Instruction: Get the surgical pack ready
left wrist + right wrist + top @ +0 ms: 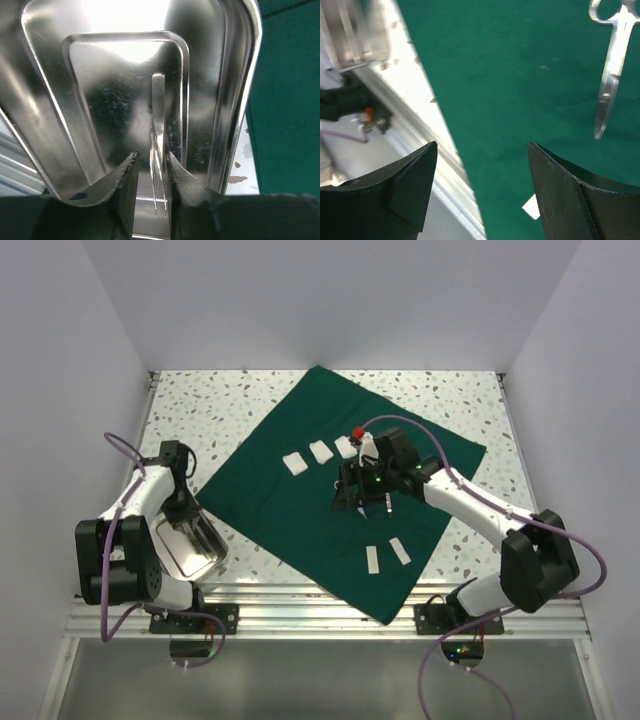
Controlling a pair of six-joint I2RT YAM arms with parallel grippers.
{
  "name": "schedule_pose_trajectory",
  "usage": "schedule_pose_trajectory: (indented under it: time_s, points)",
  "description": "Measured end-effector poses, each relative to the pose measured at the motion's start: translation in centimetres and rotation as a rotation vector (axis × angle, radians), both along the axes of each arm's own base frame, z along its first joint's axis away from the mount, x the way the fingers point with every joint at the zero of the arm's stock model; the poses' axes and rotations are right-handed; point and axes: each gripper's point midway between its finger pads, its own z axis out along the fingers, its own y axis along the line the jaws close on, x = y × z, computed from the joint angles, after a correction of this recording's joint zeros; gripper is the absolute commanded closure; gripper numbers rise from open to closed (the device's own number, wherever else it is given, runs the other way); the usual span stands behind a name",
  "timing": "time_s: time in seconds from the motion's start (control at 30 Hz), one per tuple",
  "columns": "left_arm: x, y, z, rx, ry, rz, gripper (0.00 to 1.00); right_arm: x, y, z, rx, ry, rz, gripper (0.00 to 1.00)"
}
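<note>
The dark green drape [330, 500] lies spread flat as a diamond on the speckled table. Three white pads [321, 451] and two white strips [386, 555] lie on it. My right gripper [352, 500] hovers open over the drape's middle; in the right wrist view [482, 150] it holds nothing, and steel scissors [612, 65] lie on the drape beyond it. The steel tray [205, 552] sits off the drape at the near left. My left gripper [185, 512] is down in it, jaws narrowly apart [152, 156] astride thin steel tweezers [159, 115].
A metal rail [330, 605] runs along the table's near edge, partly under the drape's near corner. White walls close in the table on three sides. A small red thing [358, 431] shows beside the right arm's wrist.
</note>
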Motion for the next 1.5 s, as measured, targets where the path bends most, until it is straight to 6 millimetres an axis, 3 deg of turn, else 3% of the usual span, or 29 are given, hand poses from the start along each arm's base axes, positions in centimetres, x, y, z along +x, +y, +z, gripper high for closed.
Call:
schedule_pose_trajectory:
  time_s: [0.03, 0.17, 0.27, 0.4, 0.47, 0.53, 0.6, 0.73, 0.87, 1.23, 1.4, 1.5]
  points:
    - [0.1, -0.1, -0.1, -0.012, -0.003, -0.002, 0.60, 0.3, -0.2, -0.7, -0.027, 0.008, -0.011, 0.24]
    - [0.4, -0.4, -0.3, -0.042, -0.026, -0.008, 0.47, 2.2, -1.0, -3.7, -0.150, 0.024, -0.062, 0.30]
    - [0.7, -0.7, 0.3, -0.059, -0.071, -0.012, 0.43, 3.7, -2.0, -5.3, -0.253, 0.011, -0.099, 0.41]
    - [1.4, -1.3, 2.6, -0.083, -0.191, -0.023, 0.43, 6.0, -2.9, -6.5, -0.362, -0.027, -0.120, 0.60]
    - [1.9, -2.0, 4.1, -0.112, -0.271, -0.039, 0.42, 7.0, -3.1, -7.2, -0.400, -0.040, -0.116, 0.62]
    - [2.3, -2.7, 5.8, -0.138, -0.354, -0.073, 0.24, 7.4, -3.2, -8.1, -0.431, -0.038, -0.106, 0.64]
    - [2.7, -3.5, 7.5, -0.165, -0.444, -0.116, 0.15, 7.6, -3.6, -9.1, -0.468, -0.032, -0.099, 0.65]
    - [3.2, -5.2, 10.7, -0.215, -0.601, -0.196, 0.15, 7.7, -4.3, -10.6, -0.524, -0.017, -0.086, 0.65]
    - [3.6, -6.7, 12.6, -0.277, -0.705, -0.253, 0.17, 8.2, -4.4, -11.0, -0.548, -0.022, -0.082, 0.66]
    - [3.3, -9.4, 10.2, -0.402, -0.690, -0.319, 0.18, 9.3, -2.7, -11.5, -0.609, -0.070, -0.050, 0.68]
    - [3.8, -10.1, 10.7, -0.427, -0.716, -0.341, 0.19, 9.5, -2.9, -11.6, -0.650, -0.091, -0.047, 0.82]
    - [3.8, -10.9, 10.8, -0.443, -0.718, -0.365, 0.20, 9.5, -2.9, -11.6, -0.649, -0.091, -0.045, 0.95]
